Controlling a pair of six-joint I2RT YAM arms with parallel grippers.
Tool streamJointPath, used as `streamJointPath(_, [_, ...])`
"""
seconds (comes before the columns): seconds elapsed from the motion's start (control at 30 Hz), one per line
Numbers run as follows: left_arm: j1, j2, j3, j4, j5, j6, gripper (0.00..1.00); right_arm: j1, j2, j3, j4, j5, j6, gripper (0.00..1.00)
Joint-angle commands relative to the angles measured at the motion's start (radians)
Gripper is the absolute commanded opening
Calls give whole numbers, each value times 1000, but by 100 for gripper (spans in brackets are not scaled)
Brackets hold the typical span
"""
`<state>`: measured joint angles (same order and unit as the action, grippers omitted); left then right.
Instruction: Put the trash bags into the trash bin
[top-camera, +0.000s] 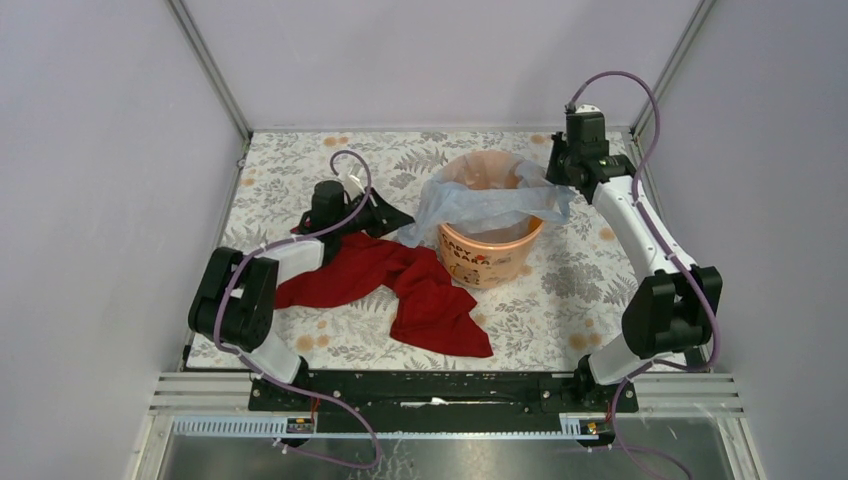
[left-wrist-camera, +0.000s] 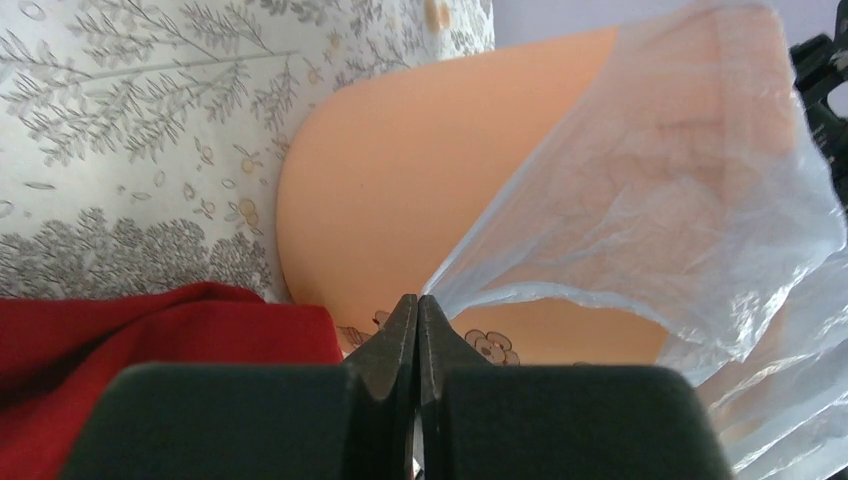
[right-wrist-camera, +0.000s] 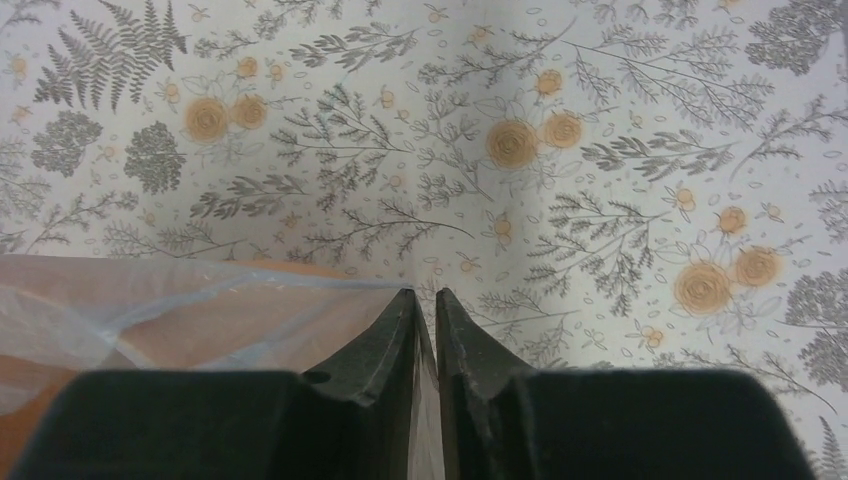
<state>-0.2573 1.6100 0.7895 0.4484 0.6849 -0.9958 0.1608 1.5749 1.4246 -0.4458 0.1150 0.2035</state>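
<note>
The orange trash bin (top-camera: 487, 250) stands upright mid-table. The pale-blue trash bag (top-camera: 470, 205) is draped over its rim and spread across its mouth. My left gripper (top-camera: 400, 220) is left of the bin and shut on the bag's left corner. In the left wrist view the film (left-wrist-camera: 680, 190) runs from the gripper (left-wrist-camera: 418, 300) across the bin's side (left-wrist-camera: 400, 190). My right gripper (top-camera: 556, 178) is at the bin's far right rim and slightly open, with the bag's edge between its fingers. In the right wrist view the film (right-wrist-camera: 150, 310) enters between the jaws of the gripper (right-wrist-camera: 425, 295).
A large red cloth (top-camera: 400, 285) lies crumpled on the flowered tablecloth (top-camera: 560, 290) in front of and left of the bin, under my left arm; it also shows in the left wrist view (left-wrist-camera: 120, 340). Grey walls enclose the table on three sides.
</note>
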Motion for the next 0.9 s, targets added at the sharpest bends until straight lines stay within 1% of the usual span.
streamJointPath(0.0, [-43,-30,-64,115,17,-36,3,-11,-48,-16,-41,83,-20,24])
streamJointPath(0.07, [-53,-30,-79,159,29,-63,6,-10,-89,-44,-27,79,-7,38])
streamJointPath(0.1, [-54,-35,-84,168,32,-71,10,-10,-111,-53,-32,83,2,46])
streamJointPath(0.13, [-54,-43,-87,171,33,-73,15,-11,-132,-55,-48,89,13,57])
streamJointPath(0.17, [-54,-55,-89,165,31,-69,20,-11,-150,-46,-78,97,25,67])
streamJointPath(0.2, [-54,-67,-89,153,28,-62,26,-10,-170,-29,-110,101,37,73])
streamJointPath(0.3, [-54,-92,-96,137,22,-54,44,-10,-241,-2,-194,96,70,88])
streamJointPath(0.33, [-54,-95,-97,134,25,-52,49,-10,-266,1,-218,103,84,92])
streamJointPath(0.4, [-54,-102,-105,125,26,-46,55,-11,-321,-7,-266,105,106,96])
streamJointPath(0.47, [-54,-110,-114,120,26,-44,60,-10,-380,-42,-290,70,121,99])
streamJointPath(0.53, [-54,-117,-121,118,34,-44,63,-10,-441,-82,-309,48,145,100])
streamJointPath(0.63, [-54,-123,-129,117,43,-45,63,-10,-520,-127,-311,4,173,100])
streamJointPath(0.73, [-59,-132,-144,117,42,-49,60,-10,-579,-185,-287,-28,210,98])
streamJointPath(0.8, [-66,-142,-159,118,35,-53,60,-10,-616,-243,-254,-49,247,93])
streamJointPath(0.87, [-78,-151,-172,118,27,-55,60,-10,-642,-289,-229,-66,275,78])
